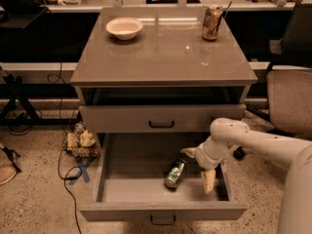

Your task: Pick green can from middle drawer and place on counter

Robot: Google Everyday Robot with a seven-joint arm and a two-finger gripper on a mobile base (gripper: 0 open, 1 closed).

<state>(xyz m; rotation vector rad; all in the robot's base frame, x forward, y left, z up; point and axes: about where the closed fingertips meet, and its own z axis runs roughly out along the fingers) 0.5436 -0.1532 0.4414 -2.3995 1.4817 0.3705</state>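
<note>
One end effector [197, 168], jaws spread, beside green can [175, 173].

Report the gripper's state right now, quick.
Gripper: open, holding nothing, inside the middle drawer, just right of the green can lying on the drawer floor.

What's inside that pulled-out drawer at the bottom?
A green can lies on its side on the grey floor of the middle drawer. The open gripper hangs just right of it. The arm covers the floor's right rear corner.
</note>
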